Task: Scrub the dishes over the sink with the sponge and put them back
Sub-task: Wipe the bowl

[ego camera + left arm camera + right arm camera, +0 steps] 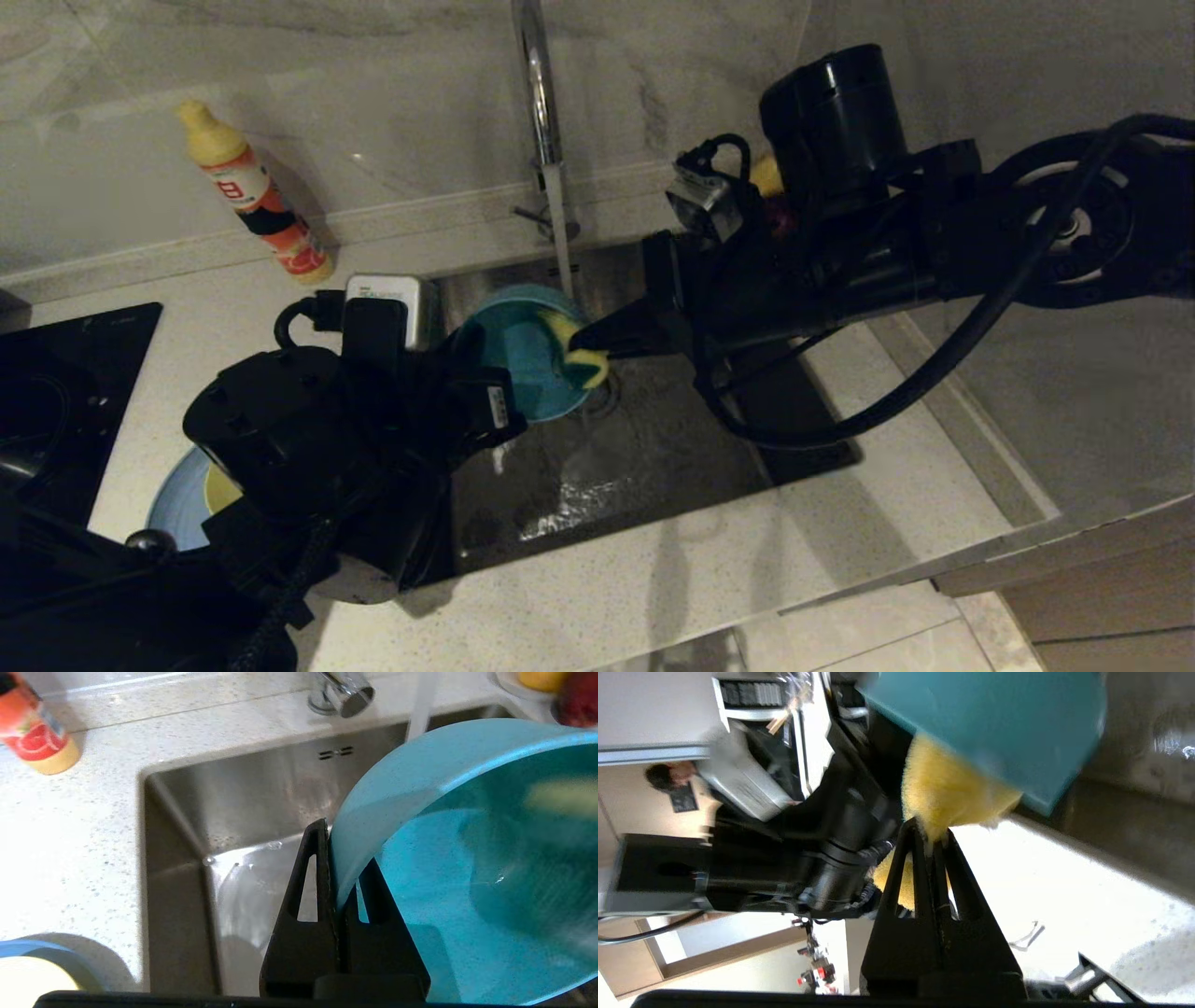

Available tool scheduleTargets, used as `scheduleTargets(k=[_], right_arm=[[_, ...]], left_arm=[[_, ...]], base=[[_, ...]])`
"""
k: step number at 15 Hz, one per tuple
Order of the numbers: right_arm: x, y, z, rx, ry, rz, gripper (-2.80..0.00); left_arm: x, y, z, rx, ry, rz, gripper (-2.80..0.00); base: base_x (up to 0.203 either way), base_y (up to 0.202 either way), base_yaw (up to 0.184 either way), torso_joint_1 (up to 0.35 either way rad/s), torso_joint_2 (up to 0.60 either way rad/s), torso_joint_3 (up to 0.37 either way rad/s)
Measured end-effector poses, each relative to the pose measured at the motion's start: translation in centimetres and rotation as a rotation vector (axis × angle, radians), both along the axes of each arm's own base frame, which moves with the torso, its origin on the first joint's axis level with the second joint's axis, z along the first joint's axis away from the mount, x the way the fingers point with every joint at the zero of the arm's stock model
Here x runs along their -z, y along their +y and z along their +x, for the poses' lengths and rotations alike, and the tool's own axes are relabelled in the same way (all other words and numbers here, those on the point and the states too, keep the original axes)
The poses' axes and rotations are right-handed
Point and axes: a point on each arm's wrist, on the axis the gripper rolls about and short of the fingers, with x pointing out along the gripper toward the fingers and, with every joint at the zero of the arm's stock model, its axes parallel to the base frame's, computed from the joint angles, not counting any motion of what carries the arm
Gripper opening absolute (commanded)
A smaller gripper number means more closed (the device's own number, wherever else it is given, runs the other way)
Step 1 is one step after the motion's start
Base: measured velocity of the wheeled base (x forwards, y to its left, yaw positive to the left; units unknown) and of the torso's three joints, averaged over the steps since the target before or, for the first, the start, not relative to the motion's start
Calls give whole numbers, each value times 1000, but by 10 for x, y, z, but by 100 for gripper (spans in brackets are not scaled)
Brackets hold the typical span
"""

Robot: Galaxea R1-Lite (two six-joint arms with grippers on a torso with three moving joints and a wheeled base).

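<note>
My left gripper (343, 858) is shut on the rim of the teal-blue bowl (521, 350) (467, 868), holding it tilted on edge over the sink (635, 448). From the right, my right gripper (586, 338) (930, 833) is shut on the yellow sponge (579, 353) (945, 788), which is pressed inside the bowl (985, 718). A thin stream runs from the chrome faucet (537, 103) just behind the bowl. The periwinkle plate (177, 504) lies on the counter at the left with the yellow bowl (220, 487) on it, both mostly hidden by my left arm.
A dish-soap bottle (252, 191) stands at the back left of the counter. A black cooktop (56, 401) sits at the far left. A small dish with fruit (546, 690) is behind the sink's right side. The sink floor is wet around the drain.
</note>
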Motion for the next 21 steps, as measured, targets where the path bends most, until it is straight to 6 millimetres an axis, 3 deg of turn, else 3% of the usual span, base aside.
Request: scheduleTargets(k=[11, 21], right_arm=[[24, 22, 12, 204, -129, -162, -280], [8, 33, 2, 194, -181, -121, -280]], left_arm=[[-1, 0, 0, -5, -2, -3, -280], [1, -1, 0, 0, 3, 2, -280]], base=[[0, 0, 0, 0, 0, 0], [0, 0, 0, 0, 0, 0]])
